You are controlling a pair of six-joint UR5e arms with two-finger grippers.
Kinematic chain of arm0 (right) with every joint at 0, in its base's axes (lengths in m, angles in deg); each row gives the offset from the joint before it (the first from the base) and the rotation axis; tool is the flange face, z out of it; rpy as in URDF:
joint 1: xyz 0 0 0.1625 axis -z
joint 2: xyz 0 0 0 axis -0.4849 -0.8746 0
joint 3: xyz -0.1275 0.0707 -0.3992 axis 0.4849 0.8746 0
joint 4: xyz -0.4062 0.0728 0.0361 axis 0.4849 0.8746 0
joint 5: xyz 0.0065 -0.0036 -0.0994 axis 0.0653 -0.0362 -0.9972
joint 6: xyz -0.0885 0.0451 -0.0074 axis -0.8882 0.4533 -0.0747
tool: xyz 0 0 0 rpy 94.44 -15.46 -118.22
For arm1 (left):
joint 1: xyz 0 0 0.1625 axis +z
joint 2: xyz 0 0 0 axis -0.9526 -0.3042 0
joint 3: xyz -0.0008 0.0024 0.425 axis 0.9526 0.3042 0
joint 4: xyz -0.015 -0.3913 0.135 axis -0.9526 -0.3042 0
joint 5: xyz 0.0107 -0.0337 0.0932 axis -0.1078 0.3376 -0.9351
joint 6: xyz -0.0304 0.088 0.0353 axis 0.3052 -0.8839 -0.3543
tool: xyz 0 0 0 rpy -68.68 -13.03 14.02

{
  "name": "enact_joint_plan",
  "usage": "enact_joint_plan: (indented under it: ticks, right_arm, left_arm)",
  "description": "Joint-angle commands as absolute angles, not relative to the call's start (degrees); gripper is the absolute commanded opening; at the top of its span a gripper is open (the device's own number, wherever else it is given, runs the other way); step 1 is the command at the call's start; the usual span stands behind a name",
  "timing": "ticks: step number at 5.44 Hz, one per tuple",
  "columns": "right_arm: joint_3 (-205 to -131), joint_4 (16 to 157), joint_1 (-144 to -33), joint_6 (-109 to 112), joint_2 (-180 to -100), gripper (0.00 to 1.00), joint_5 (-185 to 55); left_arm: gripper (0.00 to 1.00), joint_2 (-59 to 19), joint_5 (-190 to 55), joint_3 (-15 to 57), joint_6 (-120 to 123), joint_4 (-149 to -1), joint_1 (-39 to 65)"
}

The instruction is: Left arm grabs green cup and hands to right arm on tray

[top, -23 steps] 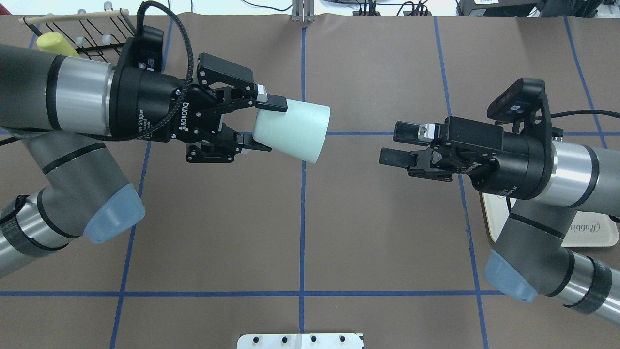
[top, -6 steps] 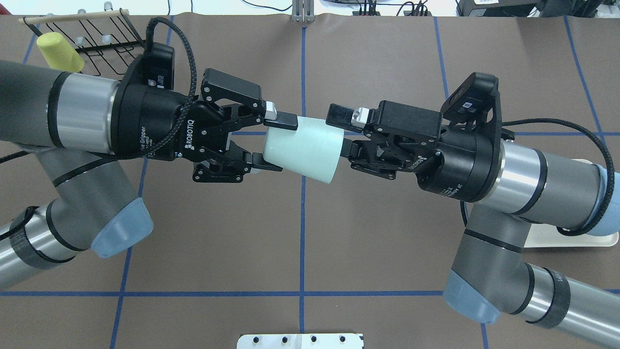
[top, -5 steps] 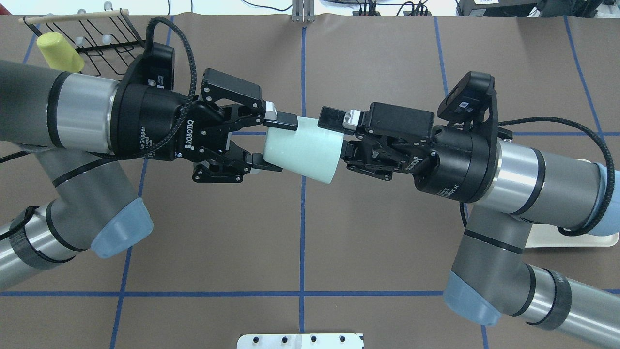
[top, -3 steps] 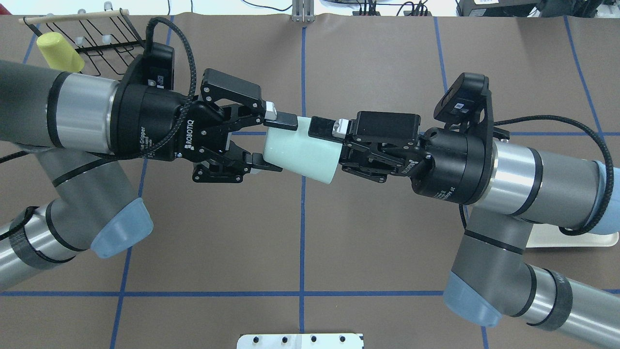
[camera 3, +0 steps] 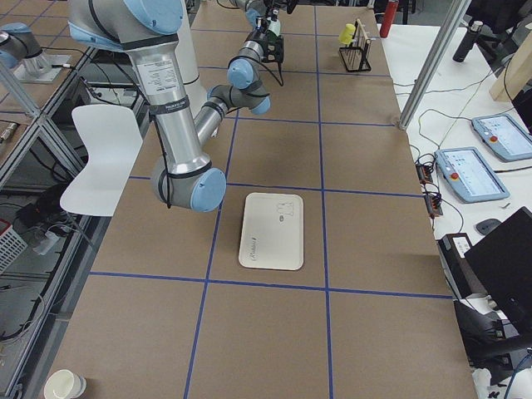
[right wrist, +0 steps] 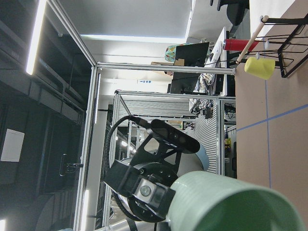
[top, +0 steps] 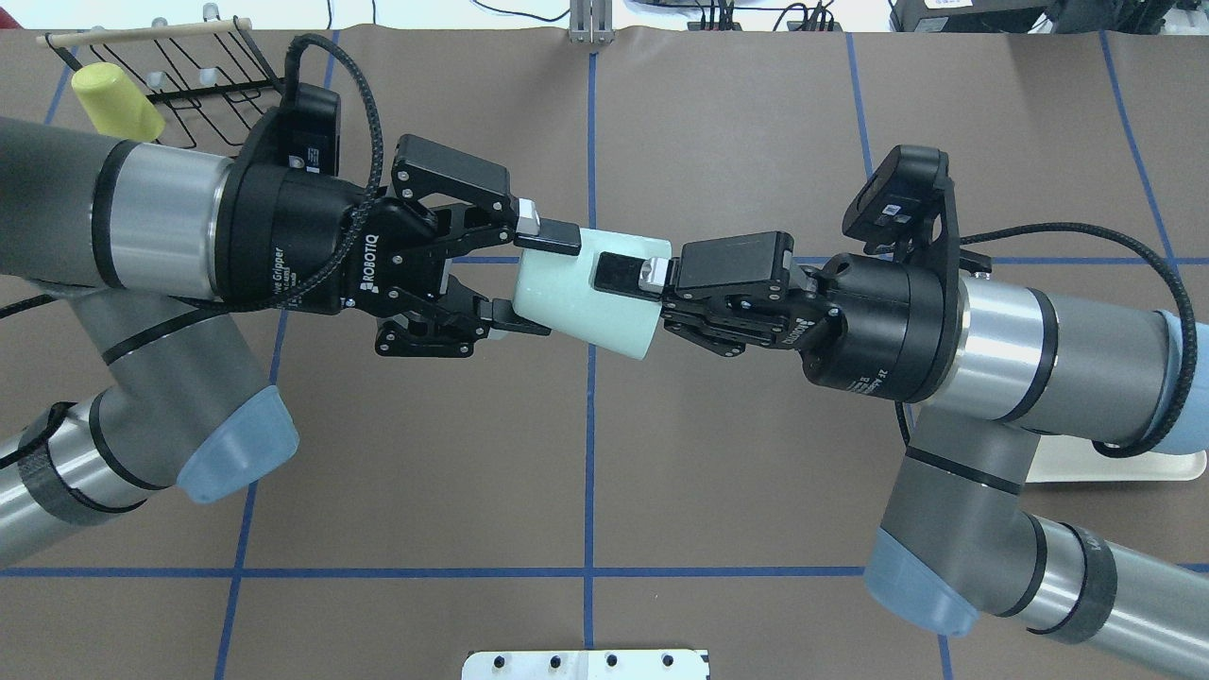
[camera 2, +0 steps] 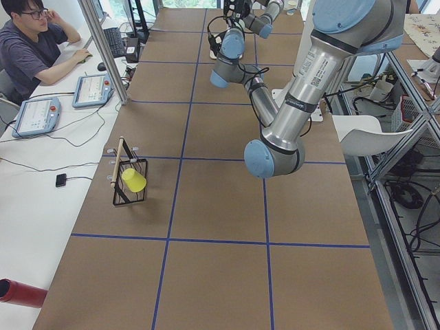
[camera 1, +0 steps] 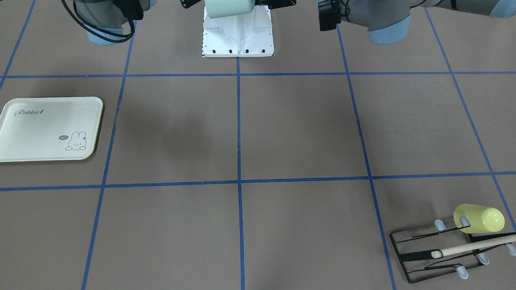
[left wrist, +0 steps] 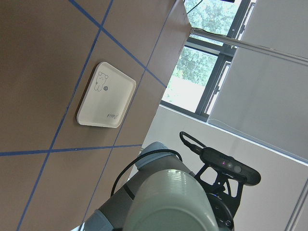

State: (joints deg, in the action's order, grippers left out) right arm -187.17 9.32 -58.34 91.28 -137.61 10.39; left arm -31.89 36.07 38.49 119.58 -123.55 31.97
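Pinches green cup [top: 586,304] by its base in left gripper [top: 538,281], lying sideways, mouth toward right gripper [top: 633,293]. Shows one right finger over the rim and hides the other behind the cup, so clamped or loose: cannot tell. Leaves tray [camera 1: 40,129] well beyond right gripper, mostly covered by right arm [top: 1039,340] overhead.

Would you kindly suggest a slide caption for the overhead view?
Mid-air handover: left gripper holds the green cup, right gripper pinches its rim.
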Motion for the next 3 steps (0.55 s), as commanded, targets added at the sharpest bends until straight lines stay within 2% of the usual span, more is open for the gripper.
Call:
enact_joint_plan:
  ticks: [1, 3]
  right_arm:
    - [-187.1, 9.4, -58.4, 91.3, -138.0, 0.0, 11.5]
    - [-187.2, 9.3, -58.7, 91.3, -138.1, 0.0, 12.1]
  left_arm:
    - [1.0, -32.0, 36.1, 38.3, 119.1, -123.5, 32.0]
    - [1.0, -32.0, 36.3, 38.3, 118.8, -123.6, 32.0]
